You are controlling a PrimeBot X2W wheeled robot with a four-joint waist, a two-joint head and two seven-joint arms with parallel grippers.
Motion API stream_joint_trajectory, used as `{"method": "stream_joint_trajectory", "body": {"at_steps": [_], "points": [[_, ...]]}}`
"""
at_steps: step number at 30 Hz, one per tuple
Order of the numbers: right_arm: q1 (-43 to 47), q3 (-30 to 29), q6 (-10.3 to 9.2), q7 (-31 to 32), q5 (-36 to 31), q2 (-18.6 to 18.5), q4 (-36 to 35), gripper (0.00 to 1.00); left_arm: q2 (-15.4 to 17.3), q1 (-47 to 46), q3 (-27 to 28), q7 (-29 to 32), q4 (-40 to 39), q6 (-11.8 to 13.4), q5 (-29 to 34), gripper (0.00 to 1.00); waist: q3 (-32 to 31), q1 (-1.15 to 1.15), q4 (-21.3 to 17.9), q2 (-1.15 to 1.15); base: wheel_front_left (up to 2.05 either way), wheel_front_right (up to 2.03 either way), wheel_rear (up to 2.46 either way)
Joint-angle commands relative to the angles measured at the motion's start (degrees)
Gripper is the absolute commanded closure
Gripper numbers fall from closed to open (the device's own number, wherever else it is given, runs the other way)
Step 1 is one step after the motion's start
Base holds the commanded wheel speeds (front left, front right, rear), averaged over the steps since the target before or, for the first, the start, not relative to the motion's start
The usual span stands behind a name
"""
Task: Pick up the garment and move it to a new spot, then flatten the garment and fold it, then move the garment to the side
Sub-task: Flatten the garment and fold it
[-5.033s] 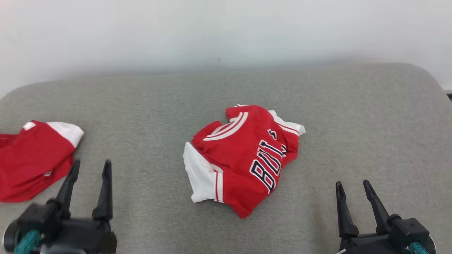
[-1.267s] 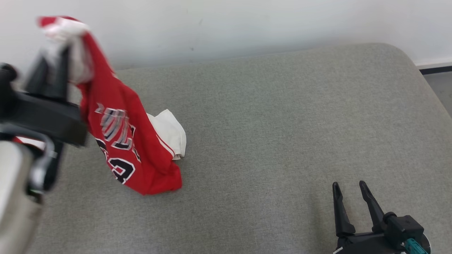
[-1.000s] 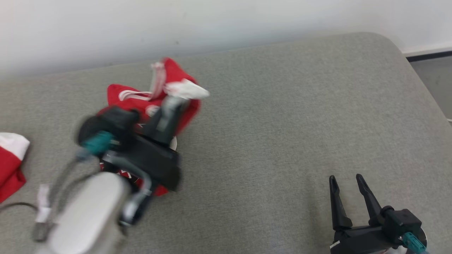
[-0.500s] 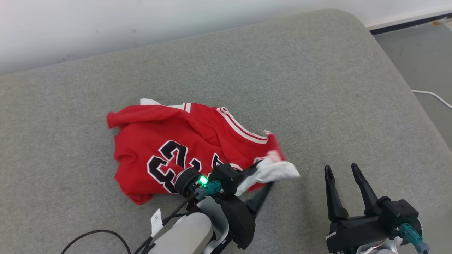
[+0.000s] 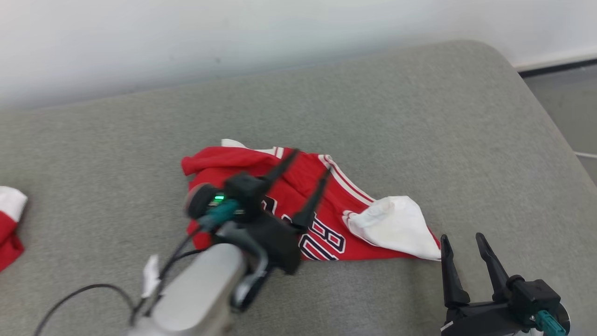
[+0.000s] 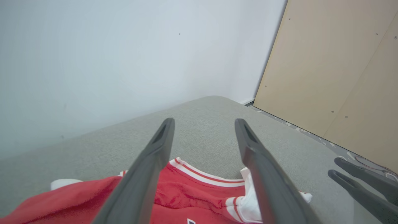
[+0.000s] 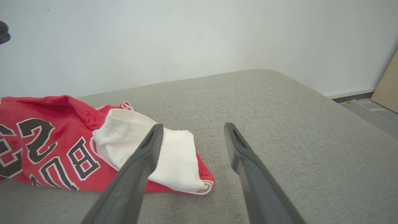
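Red and white jersey with dark numbers (image 5: 336, 205), lying crumpled in the middle of the grey fabric surface (image 5: 419, 116). Left pincer (image 5: 312, 160) wide open over it, holding nothing. Right pincer (image 5: 462, 237) open and empty, beside the white sleeve.

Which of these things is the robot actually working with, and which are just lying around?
In the job: red jersey, left gripper, right gripper, both open.
Lying about: second red-and-white cloth at the left edge, wooden panel.
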Motion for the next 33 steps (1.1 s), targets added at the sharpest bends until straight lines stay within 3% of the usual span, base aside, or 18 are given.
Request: {"method": "stream_joint_trajectory", "body": {"at_steps": [1, 9, 14, 19, 24, 33], "points": [[0.8, -0.2, -0.12, 0.0, -0.6, -0.1, -0.3, 0.00, 1.5, 1.9, 1.3, -0.2, -1.0, 0.6, 1.3, 0.00, -3.2, 0.00, 3.4, 0.00, 0.00, 0.00, 0.00], [2.9, -0.9, -0.12, 0.0, -1.2, -0.1, -1.6, 0.00, 10.1, 14.1, 16.3, -0.2, -12.0, 5.4, 5.1, 0.00, -6.0, 0.00, 7.0, 0.00, 0.00, 0.00, 0.00], [4.0, -0.9, -0.12, 0.0, -1.3, -0.1, -1.5, 0.00, 12.8, 24.0, 26.1, -0.2, -18.4, 6.8, 7.6, 0.00, -7.3, 0.00, 8.5, 0.00, 0.00, 0.00, 0.00], [4.8, -1.0, -0.12, 0.0, -1.3, -0.1, -1.5, 0.00, 12.3, 32.2, 32.8, -0.2, -23.3, 6.4, 9.8, 0.00, -8.2, 0.00, 9.5, 0.00, 0.00, 0.00, 0.00], [5.5, -1.3, -0.12, 0.0, -1.6, -0.1, -1.8, 0.00, 9.7, 41.3, 39.7, -0.2, -26.5, 4.0, 12.6, 0.00, -8.5, 0.00, 11.1, 0.00, 0.00, 0.00, 0.00], [5.3, -1.0, -0.13, 0.0, -1.6, -0.1, -1.4, 0.00, 4.1, 45.0, 44.9, -0.2, -24.7, -0.8, 15.9, 0.00, -8.2, 0.00, 12.4, 0.00, 0.00, 0.00, 0.00]]}}
